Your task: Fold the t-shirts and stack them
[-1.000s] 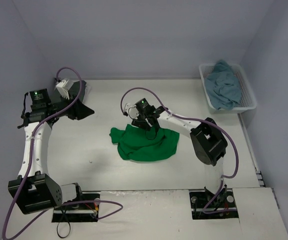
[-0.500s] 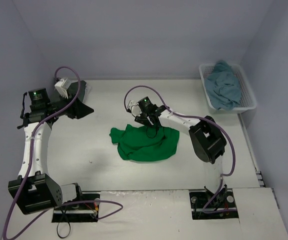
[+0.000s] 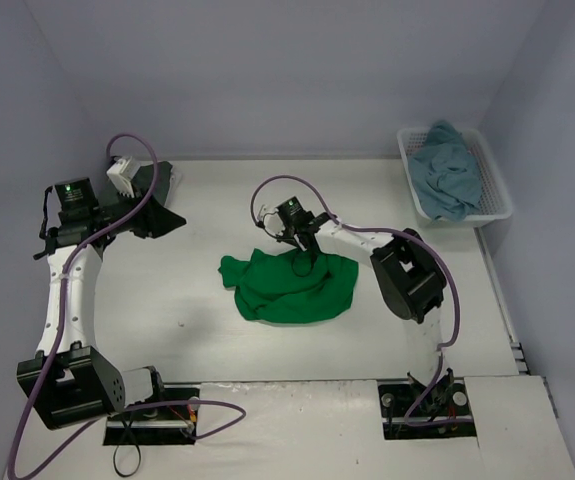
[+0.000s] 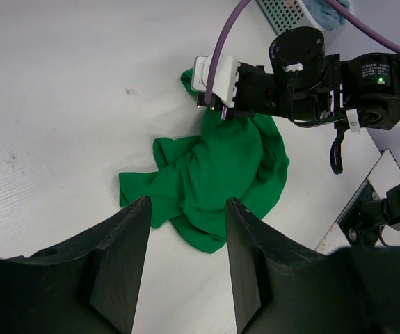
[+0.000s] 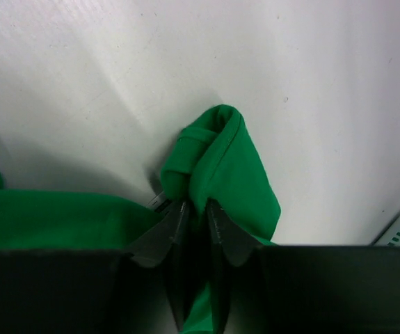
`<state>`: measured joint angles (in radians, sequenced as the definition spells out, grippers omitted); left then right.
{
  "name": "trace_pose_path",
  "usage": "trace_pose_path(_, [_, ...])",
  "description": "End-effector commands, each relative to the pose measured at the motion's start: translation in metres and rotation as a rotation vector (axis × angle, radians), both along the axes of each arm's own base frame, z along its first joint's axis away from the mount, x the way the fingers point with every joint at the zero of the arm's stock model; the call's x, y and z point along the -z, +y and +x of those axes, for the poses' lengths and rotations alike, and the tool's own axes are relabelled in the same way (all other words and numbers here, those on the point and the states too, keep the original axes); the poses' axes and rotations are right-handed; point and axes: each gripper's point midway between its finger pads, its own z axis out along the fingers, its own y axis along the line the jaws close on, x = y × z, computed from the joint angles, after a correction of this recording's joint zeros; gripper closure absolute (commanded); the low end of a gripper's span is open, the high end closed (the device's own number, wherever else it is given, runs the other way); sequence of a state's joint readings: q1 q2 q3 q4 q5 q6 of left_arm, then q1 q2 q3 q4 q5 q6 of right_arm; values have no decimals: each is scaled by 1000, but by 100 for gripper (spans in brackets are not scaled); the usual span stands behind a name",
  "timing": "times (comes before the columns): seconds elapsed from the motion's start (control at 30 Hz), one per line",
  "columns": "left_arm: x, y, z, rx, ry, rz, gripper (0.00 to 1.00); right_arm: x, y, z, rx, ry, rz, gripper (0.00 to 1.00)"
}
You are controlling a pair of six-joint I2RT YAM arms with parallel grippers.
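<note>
A robot lab, not a home or a shop. Plain pale walls (image 3: 287,80) on three sides of a white table (image 3: 167,290), like a small booth. Two robot arms bolted at the near edge on black plates (image 3: 152,425), the left arm (image 3: 67,290) and the right arm (image 3: 407,275). Purple cables (image 4: 226,33) looping off the arms. A tiny green light (image 3: 67,187) glowing on the left one. On the table, a crumpled green t-shirt (image 3: 287,290) and a white plastic lattice basket (image 3: 495,185) with teal-blue cloth (image 3: 447,170) inside.
</note>
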<state>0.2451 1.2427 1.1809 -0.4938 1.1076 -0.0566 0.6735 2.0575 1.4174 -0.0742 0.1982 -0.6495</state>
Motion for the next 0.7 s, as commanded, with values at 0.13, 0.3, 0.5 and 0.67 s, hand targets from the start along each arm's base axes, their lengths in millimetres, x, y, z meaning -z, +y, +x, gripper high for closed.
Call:
trace_pose_path(0.13, [-16,2,5,15,-88,-7,59,-33,-9,13,58,-96,24,100])
trace_pose_path(0.3, [-12,2,9,14,-68,-16,59,-86,-1,19,59,-149,97,100])
trace_pose_path(0.5, [-6,1,10,20,-40,-29,59,-179,-15,31,90,-289,178,100])
trace_pose_path(0.67, [-4,-5,10,51,-21,-27,59,-199,-62,31,155,-299,192,100])
